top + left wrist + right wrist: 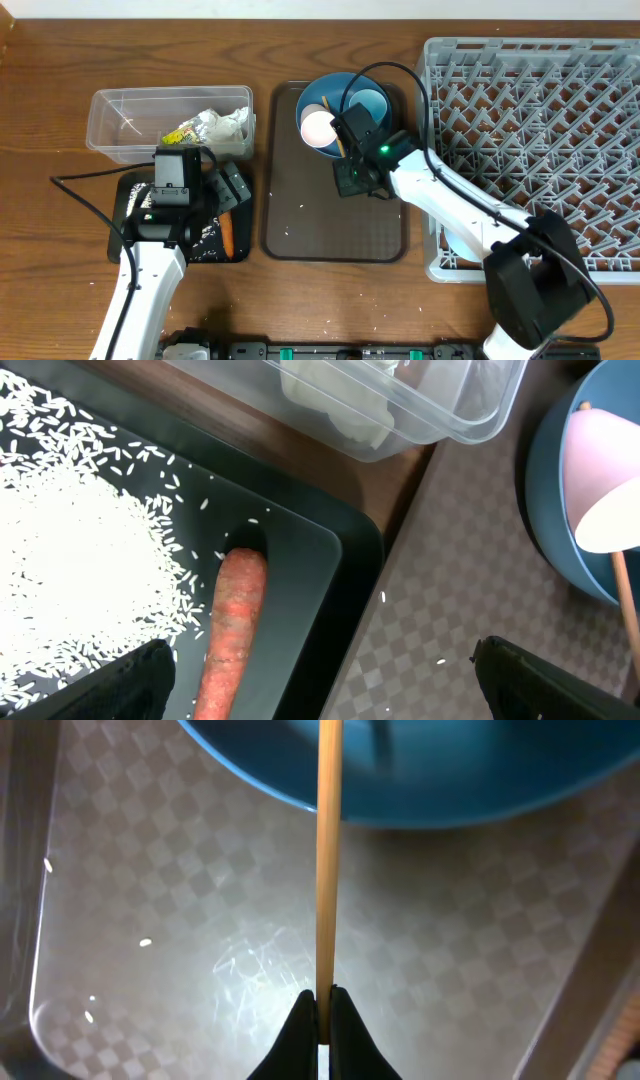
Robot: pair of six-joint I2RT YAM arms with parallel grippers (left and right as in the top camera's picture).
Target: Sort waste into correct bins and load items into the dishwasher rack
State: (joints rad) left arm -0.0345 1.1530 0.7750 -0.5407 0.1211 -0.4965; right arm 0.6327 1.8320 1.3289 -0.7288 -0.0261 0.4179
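My right gripper is shut on the near end of a wooden chopstick, whose far end leans up onto the dark-blue plate. In the overhead view the plate holds a pale pink cup and a light-blue cup, with the right gripper just in front of them. My left gripper hangs open over the black tray, straddling the orange carrot piece and the tray's right edge. White rice lies heaped in that tray. The crumpled wrapper lies in the clear tub.
The brown serving tray lies in the middle with a few stray rice grains on it. The grey dishwasher rack fills the right side. Something light blue at its near-left corner is mostly hidden by my right arm.
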